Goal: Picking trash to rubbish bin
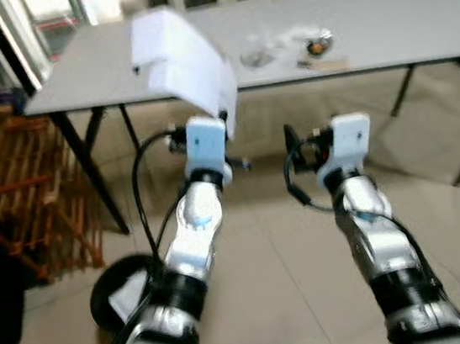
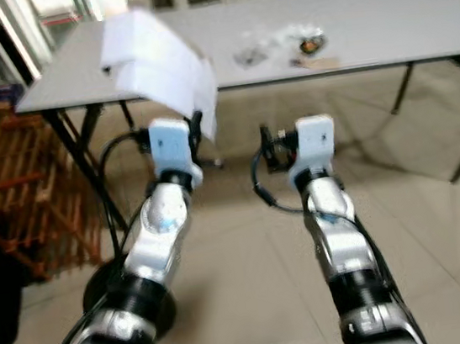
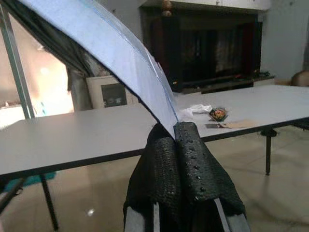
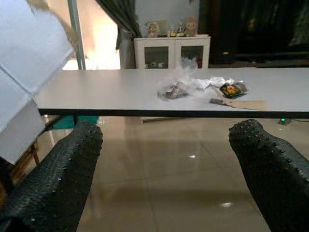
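A long grey desk (image 1: 397, 27) stretches across the far side of the room, standing on thin black legs over a glossy tiled floor (image 1: 285, 266). To the left of the desk stands a wooden rack (image 1: 34, 198) of orange-brown slats. Near the robot's left arm, low on the floor, sits a round black object (image 1: 114, 293) with something white in it; whether it is a bin cannot be told.

The left gripper (image 3: 175, 133) is raised in front of the desk's near edge, its fingers (image 3: 195, 159) clenched on the lower edge of a large sheet of white paper (image 1: 181, 60), which curls up and over to the left, above the desk's left part. The right gripper (image 4: 166, 140) hovers just right of it, short of the desk, its fingers (image 4: 72, 159) spread wide apart with nothing between them.

On the desk, toward the middle and right of the paper, lies a small cluster of trash: a crumpled clear wrapper (image 4: 174, 90), white scraps (image 4: 212, 82), a small colourful packet (image 4: 232, 89) and a flat brown strip (image 4: 239, 103).
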{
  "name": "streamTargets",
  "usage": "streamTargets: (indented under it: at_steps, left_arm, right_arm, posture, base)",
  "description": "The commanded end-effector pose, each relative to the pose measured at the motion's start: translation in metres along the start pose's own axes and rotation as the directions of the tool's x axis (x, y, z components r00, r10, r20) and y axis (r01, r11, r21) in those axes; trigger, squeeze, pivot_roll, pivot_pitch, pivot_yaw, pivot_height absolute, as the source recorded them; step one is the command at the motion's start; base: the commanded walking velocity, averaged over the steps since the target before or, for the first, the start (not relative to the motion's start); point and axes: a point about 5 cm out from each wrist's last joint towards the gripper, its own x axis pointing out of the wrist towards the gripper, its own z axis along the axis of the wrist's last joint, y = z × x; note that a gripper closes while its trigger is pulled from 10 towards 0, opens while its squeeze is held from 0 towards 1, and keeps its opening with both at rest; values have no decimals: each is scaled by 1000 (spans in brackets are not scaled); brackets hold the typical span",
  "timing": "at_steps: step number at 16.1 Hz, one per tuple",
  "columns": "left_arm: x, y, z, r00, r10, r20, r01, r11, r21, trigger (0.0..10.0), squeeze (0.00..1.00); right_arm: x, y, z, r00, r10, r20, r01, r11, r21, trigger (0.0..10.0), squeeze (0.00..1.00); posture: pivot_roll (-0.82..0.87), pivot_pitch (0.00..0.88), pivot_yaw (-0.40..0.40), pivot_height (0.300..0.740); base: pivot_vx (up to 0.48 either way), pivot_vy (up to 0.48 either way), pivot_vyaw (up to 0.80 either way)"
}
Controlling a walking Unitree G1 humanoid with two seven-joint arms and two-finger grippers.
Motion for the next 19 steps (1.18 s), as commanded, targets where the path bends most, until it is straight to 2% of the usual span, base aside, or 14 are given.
streamTargets:
  at_steps: [1,6,19]
  left_arm:
    - [0,3,-3,1000,7,-17,-7,1000,11,10000,0]
    - [0,3,-2,1000,5,-18,-5,1000,9,10000,0]
    - [-2,2,-4,1000,6,-25,-6,1000,6,10000,0]
  right_arm:
    - [1,1,2,1000,7,4,-7,1000,0,10000,0]
    - [1,2,1,1000,17,-2,-17,1000,-10,10000,0]
    - [-2,3,-6,999,23,-42,-25,999,-34,10000,0]
  posture:
    - [-66,35,17,740]
    - [-66,40,18,740]
    - [-61,42,18,740]
  base:
    - [0,0,0]
    - [0,0,0]
    - [0,0,786]
